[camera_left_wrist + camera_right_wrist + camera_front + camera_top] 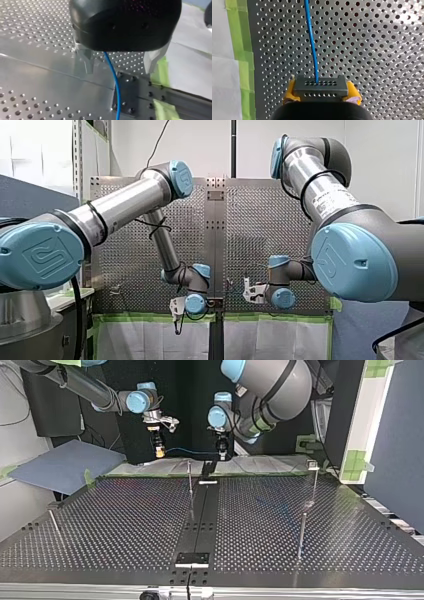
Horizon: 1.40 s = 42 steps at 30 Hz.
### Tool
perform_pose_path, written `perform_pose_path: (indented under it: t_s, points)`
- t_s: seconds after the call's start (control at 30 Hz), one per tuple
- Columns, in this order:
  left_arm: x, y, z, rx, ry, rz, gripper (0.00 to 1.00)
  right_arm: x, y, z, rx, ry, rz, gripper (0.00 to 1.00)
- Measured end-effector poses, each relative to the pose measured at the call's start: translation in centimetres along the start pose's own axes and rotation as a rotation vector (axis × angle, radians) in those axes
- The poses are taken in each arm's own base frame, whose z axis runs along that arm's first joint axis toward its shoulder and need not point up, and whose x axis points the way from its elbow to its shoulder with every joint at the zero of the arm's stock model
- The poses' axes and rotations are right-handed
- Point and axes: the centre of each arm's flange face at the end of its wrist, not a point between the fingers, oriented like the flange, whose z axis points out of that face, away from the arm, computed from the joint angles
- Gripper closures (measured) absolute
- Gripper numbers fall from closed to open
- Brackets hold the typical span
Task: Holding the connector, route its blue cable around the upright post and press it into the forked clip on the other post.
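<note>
The right claw (pixel 321 93) is clamping one dark, hole-dotted rectangular connector (pixel 320 86); its one blue cable (pixel 311 45) is passing between the left claw's (pixel 119 72) wide-spread metal fingers (pixel 86 61).

Blue cable (pixel 116 82) upper end hidden behind left gripper (pixel 119 68) housing; post (pixel 313 465) top indistinct.

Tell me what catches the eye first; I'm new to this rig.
The blue cable is strung between both grippers, over the far edge of the perforated table in the top view. My right gripper clamps the grey connector between yellow pads. My left gripper stands open, the cable hanging between its metal fingers.
</note>
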Motion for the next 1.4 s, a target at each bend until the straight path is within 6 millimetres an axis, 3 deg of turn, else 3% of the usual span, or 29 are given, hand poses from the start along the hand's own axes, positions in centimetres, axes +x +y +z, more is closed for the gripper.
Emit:
perform_pose_path:
  t_s: [0.63, 1.2, 1.4]
  points:
    - [-0.9, 0.0, 1.9, 0.120, -0.015, -0.012, 0.01, -0.4, 3.3, 0.0, -0.172, -0.032, -0.025, 0.66]
    - [-1.1, -1.3, 2.3, 0.261, -0.015, -0.022, 0.01, -0.3, 1.9, -0.1, -0.117, -0.032, -0.057, 0.66]
    - [-2.0, -2.1, 2.3, 0.317, -0.012, -0.024, 0.01, -0.3, 1.3, 0.0, -0.092, -0.033, -0.059, 0.64]
